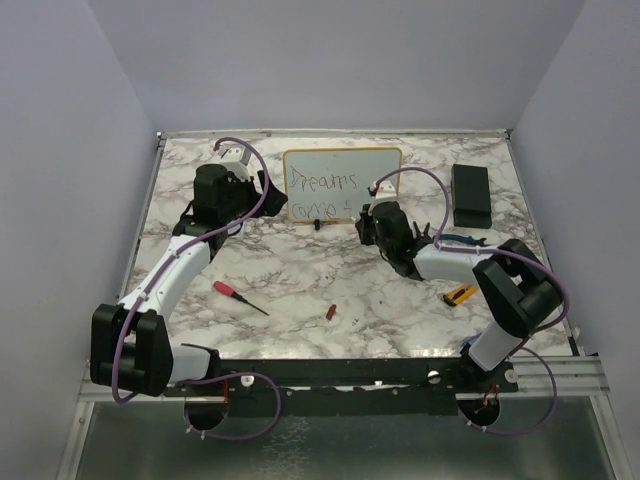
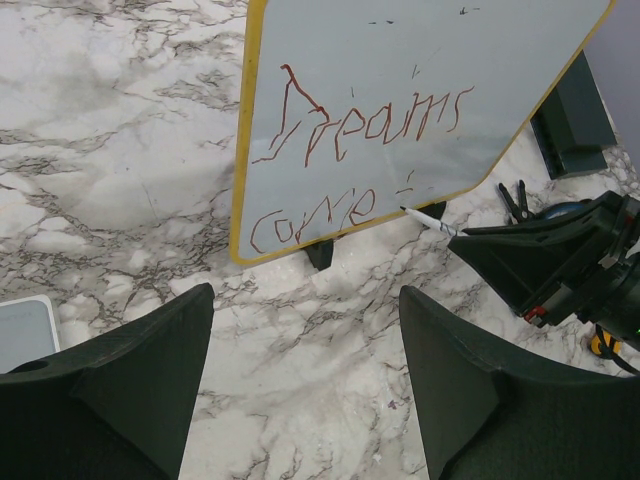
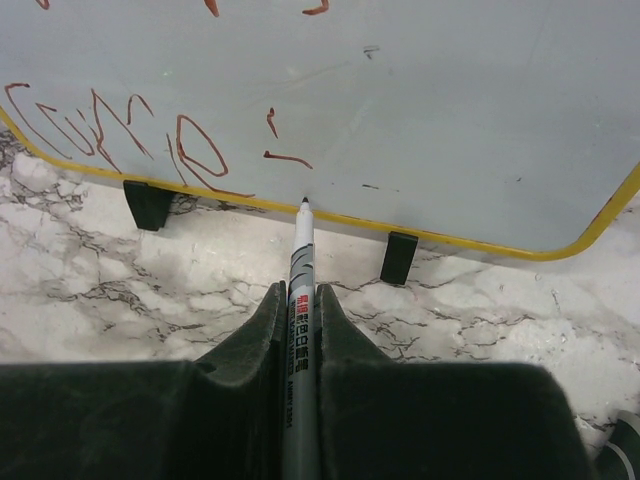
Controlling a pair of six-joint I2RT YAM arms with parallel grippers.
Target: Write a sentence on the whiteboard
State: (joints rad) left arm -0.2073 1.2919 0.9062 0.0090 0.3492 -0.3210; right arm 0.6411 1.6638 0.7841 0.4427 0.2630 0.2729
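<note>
**Three cameras, one shared board**

The top external camera looks down from high behind both arms. Each wrist camera faces forward between its own jaws. The left sees most of the whiteboard ahead, the right only its lower edge, much closer.

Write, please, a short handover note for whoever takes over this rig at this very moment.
Left end effector: open, empty, facing the whiteboard's left part, not touching it.
Right end effector: shut on the marker, tip at the board's lower part, just right of "come".
Whiteboard: standing at the back of the table.
Done: of the sentence, "Dreams" on top, "come" below, plus two small strokes.
Left: the remaining words.
</note>
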